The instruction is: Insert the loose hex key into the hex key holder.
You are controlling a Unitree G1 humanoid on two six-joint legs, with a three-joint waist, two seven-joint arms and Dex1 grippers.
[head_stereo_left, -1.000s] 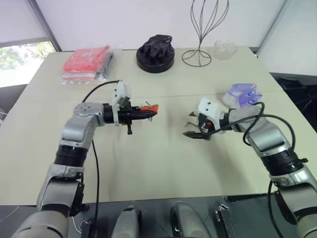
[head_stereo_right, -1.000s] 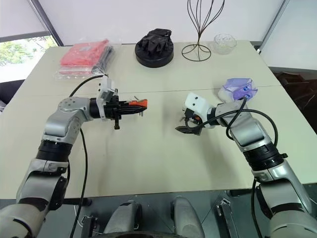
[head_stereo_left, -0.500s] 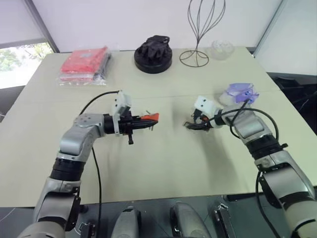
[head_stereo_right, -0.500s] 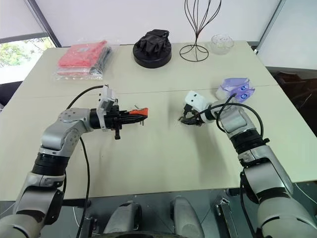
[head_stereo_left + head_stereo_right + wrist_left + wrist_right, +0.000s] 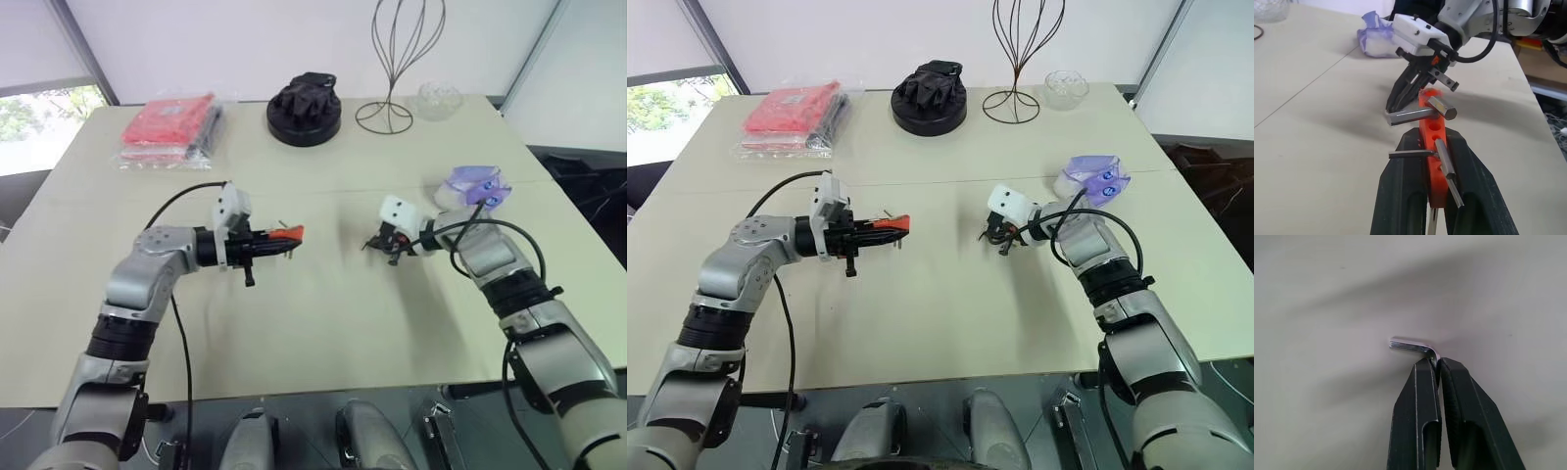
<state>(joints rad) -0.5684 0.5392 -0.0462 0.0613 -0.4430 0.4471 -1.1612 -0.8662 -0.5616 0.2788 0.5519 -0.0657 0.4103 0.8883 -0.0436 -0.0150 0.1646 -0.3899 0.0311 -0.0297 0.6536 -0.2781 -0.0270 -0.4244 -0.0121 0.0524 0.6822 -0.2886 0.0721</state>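
— Beige tabletop (image 5: 323,323), wide and mostly bare near me. What sits along the far side?

— At the back lie a red packet in clear wrap (image 5: 168,128), a black round object (image 5: 305,108), a wire stand (image 5: 392,73) and a small glass bowl (image 5: 436,98). Off to my right rests a purple-white pouch (image 5: 475,186).

— And your left gripper?

— My left gripper (image 5: 1431,161) is clenched on the hex key holder (image 5: 1431,147). I hold that orange-red block above the table, out in front of me on my left side, pointing toward my right arm. Several grey keys (image 5: 1420,113) stick out of it at different angles.

— Where is the loose hex key?

— Between the fingers of my right gripper (image 5: 1439,364), down close to the tabletop, right of centre and near the pouch. My two black fingers (image 5: 1420,396) are pinched together on it just by its bend. One leg of the loose hex key (image 5: 1411,344) juts sideways past the fingertips; the other leg is hidden between my fingers. I cannot tell whether the key touches the table or is clear of it.

— How far apart are the two?

— Well apart, with open tabletop between holder and key.
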